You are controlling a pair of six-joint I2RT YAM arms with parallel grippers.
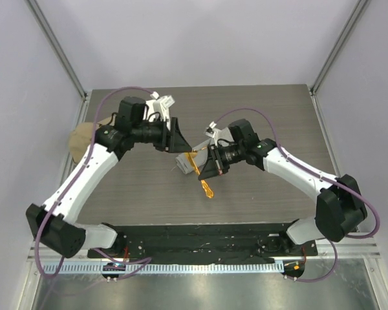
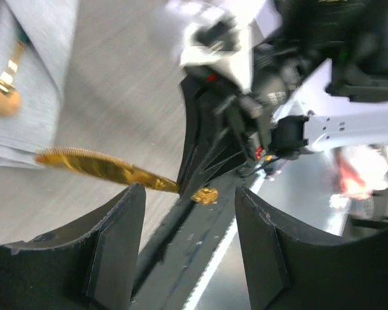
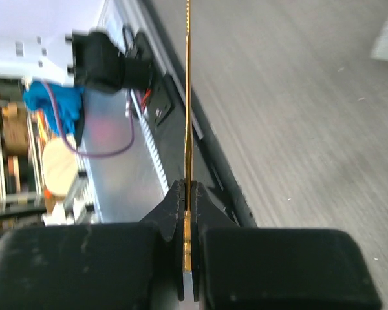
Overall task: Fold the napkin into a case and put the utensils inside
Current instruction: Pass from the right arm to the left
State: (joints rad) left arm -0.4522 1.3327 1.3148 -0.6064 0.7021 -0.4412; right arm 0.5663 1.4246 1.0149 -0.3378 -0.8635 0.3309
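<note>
The grey napkin (image 1: 182, 162) lies folded as a narrow case at the table's middle. In the left wrist view the napkin (image 2: 35, 84) has a spoon (image 2: 2, 97) with a golden round bowl lying on it, and a bit of teal shows above the spoon. My right gripper (image 1: 208, 169) is shut on a slim orange-gold utensil (image 1: 206, 189), which juts toward the near edge. Seen edge-on, that utensil (image 3: 187, 97) runs straight out from the pinched right gripper (image 3: 189, 194). My left gripper (image 1: 176, 137) hovers open just behind the case; nothing sits inside the left gripper (image 2: 191, 216), and the gold utensil (image 2: 97, 166) passes beyond its fingertips.
A tan cap (image 1: 84, 139) lies at the table's left edge beside the left arm. The black base rail (image 1: 200, 232) runs along the near edge. Metal frame posts stand at the far corners.
</note>
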